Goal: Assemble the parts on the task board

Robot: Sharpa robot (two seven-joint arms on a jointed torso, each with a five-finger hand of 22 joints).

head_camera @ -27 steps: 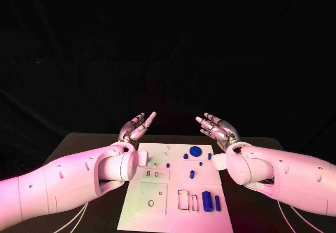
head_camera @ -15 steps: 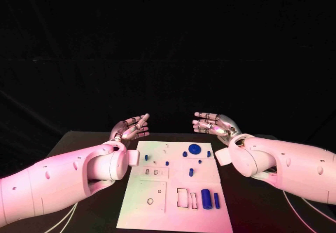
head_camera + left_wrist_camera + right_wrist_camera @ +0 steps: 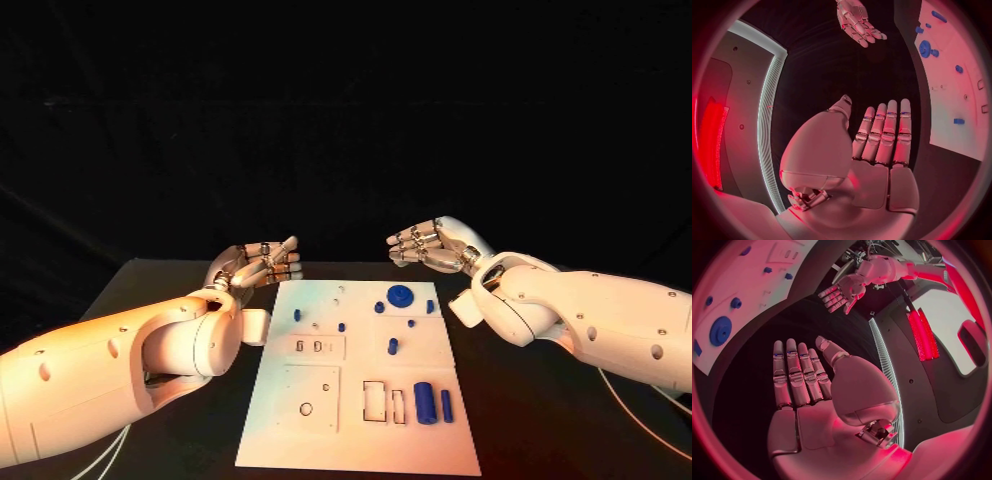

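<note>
Left hand (image 3: pixel 260 266) and right hand (image 3: pixel 433 246), both empty with fingers extended and apart, raised above the far end of the black table (image 3: pixel 534 420). Nearest, the task board (image 3: pixel 310 440) lies between the arms; blue parts at its near right include a large cylinder (image 3: pixel 424 399); farther, a round disc (image 3: pixel 400 295).

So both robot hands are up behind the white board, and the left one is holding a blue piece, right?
Not quite. Both hands are behind the white board, but the left hand holds nothing. The left wrist view shows its fingers straight with a bare palm. The blue pieces, like the big round one, lie on the board.
</note>
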